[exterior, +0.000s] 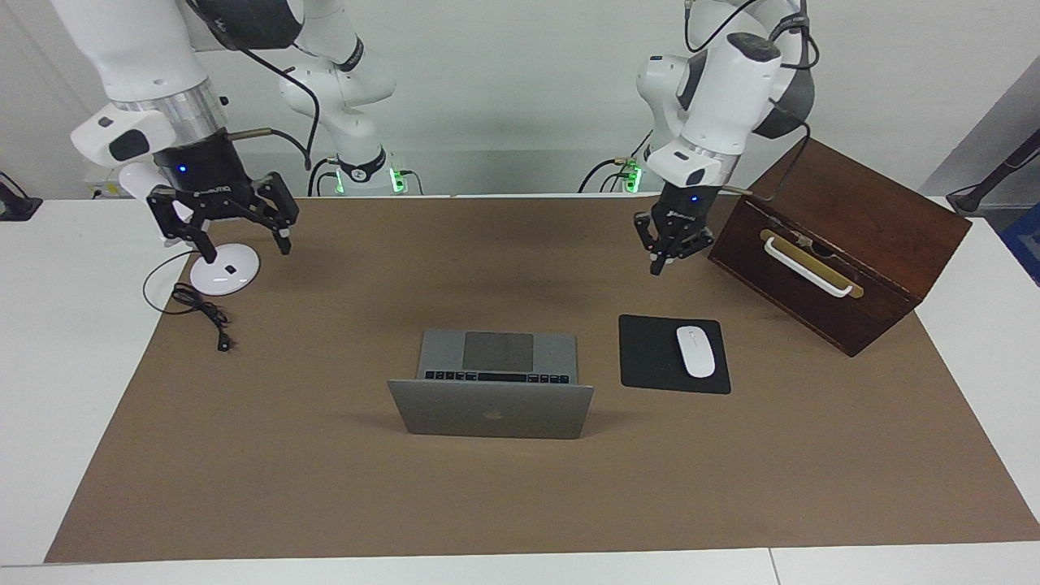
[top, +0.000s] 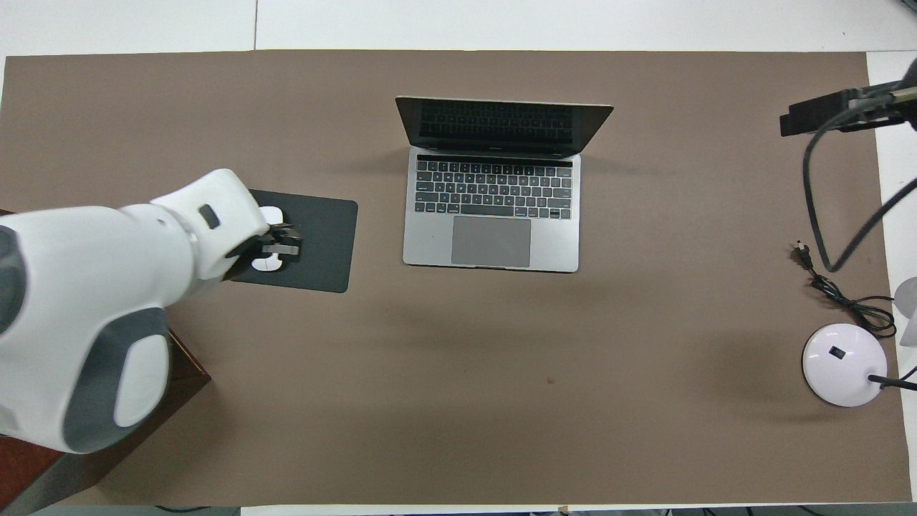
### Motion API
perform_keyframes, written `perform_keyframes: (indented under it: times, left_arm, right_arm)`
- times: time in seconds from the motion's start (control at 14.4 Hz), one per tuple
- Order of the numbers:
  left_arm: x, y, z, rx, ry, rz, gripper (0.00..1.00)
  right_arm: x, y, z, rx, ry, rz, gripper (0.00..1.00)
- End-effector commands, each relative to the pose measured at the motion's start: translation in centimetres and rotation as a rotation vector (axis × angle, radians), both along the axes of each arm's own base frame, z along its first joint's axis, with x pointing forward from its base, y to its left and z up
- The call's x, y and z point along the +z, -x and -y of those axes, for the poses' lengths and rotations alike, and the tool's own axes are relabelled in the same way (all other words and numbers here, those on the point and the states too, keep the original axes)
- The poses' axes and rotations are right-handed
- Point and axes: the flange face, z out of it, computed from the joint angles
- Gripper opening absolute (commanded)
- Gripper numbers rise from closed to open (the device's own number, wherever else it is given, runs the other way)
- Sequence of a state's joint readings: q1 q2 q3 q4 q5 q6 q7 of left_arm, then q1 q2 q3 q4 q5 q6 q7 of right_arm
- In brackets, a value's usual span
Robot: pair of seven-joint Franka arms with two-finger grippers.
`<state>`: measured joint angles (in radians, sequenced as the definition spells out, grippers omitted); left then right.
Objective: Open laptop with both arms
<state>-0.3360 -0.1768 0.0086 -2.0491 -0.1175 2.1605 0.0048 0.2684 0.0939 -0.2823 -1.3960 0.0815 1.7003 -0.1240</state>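
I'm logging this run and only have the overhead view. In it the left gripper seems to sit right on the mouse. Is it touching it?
Observer: No. The left gripper hangs in the air beside the wooden box, clear of the mouse, with its fingertips shut.
Operator: And the right gripper? I only get a dark edge of it.
Observer: The right gripper is open and empty, up in the air to the right of the laptop.
Operator: Is anything propping the laptop lid?
Observer: Nothing. The laptop stands open by itself, with the logo showing on the back of the lid.
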Motion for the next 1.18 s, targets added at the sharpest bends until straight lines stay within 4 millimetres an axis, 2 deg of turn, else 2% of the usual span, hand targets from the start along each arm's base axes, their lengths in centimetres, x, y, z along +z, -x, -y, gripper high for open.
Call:
perform_keyframes:
  times: [0.0, 0.14, 0.28, 0.42, 0.49, 0.56, 0.62, 0.83, 1.11]
  left_arm:
    - [4.6, -0.9, -4.9, 0.005, -0.025, -0.067, 0.00]
    - [6.6, -1.0, -8.7, 0.015, -0.049, -0.116, 0.00]
    - [7.3, -0.8, -12.4, 0.044, -0.061, -0.166, 0.00]
    - [7.9, -0.6, -14.7, 0.077, -0.103, -0.193, 0.00]
    - [8.1, -0.4, -15.6, 0.090, -0.120, -0.201, 0.09]
    - [8.1, -0.3, -16.5, 0.113, -0.119, -0.214, 0.51]
    - [8.1, -0.2, -18.0, 0.142, -0.118, -0.222, 1.00]
    - [8.0, 0.3, -20.3, 0.177, -0.114, -0.250, 1.00]
    - [8.3, 0.5, -20.5, 0.182, -0.123, -0.237, 1.00]
  right_arm:
    - [-0.9, 2.1, 1.9, 0.044, 0.034, -0.021, 1.00]
    - [-1.1, 2.7, 2.1, 0.041, 0.034, -0.022, 1.00]
    - [-1.6, 3.3, 2.4, 0.035, 0.043, -0.016, 1.00]
    - [-3.1, 3.1, 3.5, 0.012, 0.064, -0.035, 1.00]
    - [-4.2, 3.2, 3.6, 0.001, 0.065, -0.060, 1.00]
    - [-4.8, 3.3, 3.7, -0.045, 0.058, -0.085, 1.00]
    - [-5.3, 3.4, 4.0, -0.089, 0.050, -0.117, 1.00]
    - [-5.6, 3.6, 4.4, -0.146, 0.043, -0.141, 1.00]
    - [-5.7, 3.8, 4.8, -0.150, 0.043, -0.154, 1.00]
